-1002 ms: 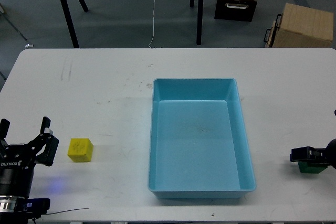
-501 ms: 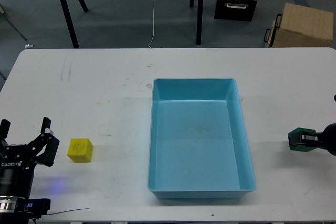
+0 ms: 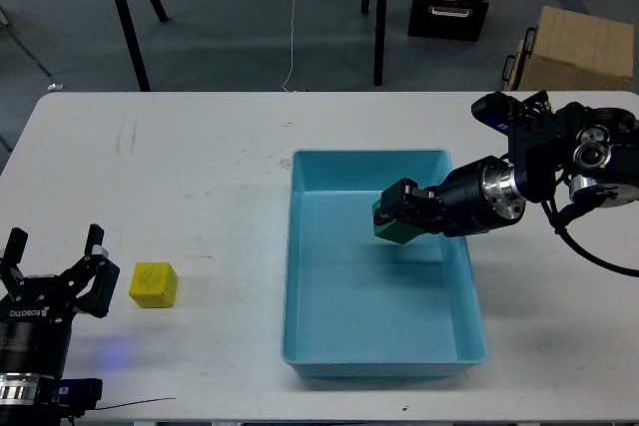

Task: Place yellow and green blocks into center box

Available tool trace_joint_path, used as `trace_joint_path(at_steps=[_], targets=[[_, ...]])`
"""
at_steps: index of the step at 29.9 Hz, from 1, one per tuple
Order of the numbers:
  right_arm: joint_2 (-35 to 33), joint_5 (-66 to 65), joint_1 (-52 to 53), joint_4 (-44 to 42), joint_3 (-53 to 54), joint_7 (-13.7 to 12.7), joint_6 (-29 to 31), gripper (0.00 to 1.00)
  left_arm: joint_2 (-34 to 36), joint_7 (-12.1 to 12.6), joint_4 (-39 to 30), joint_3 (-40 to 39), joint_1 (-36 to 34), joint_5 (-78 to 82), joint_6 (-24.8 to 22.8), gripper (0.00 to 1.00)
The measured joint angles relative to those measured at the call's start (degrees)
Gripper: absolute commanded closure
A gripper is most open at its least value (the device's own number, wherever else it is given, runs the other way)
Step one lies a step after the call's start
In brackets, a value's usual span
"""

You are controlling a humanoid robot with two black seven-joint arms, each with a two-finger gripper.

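While clamping green cube (image 3: 392,227), right end effector (image 3: 398,213) | left end effector (image 3: 55,271) apart | yellow cube (image 3: 153,284) matte

Grey floor (image 3: 250,7), white table (image 3: 180,167), cardboard box (image 3: 579,47), blk stand legs (image 3: 125,17)

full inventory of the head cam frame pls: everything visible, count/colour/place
green block: 1, green, held in the right gripper above the inside of the box
yellow block: 1, yellow, on the table's left side, just right of the left gripper
box: 1, light blue, open, centre of the table
table: 1, white, fills most of the view
cardboard box: 1, tan, on the floor beyond the table, far right
black case: 1, black with a white unit on top, floor beyond the table
stand legs: several, black, on the floor at the back
left gripper: 1, black, open, lower left, holding nothing
right gripper: 1, black, closed on the green block
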Motion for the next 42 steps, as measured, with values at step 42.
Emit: trace_joint_path(at_steps=[42], targets=[[-6.94,70.12,-29.64,-33.03,49.03,11.17,8.90,0.00,0.47,0.54,4.25,0.05,-5.04,-0.09,0.00,0.00]])
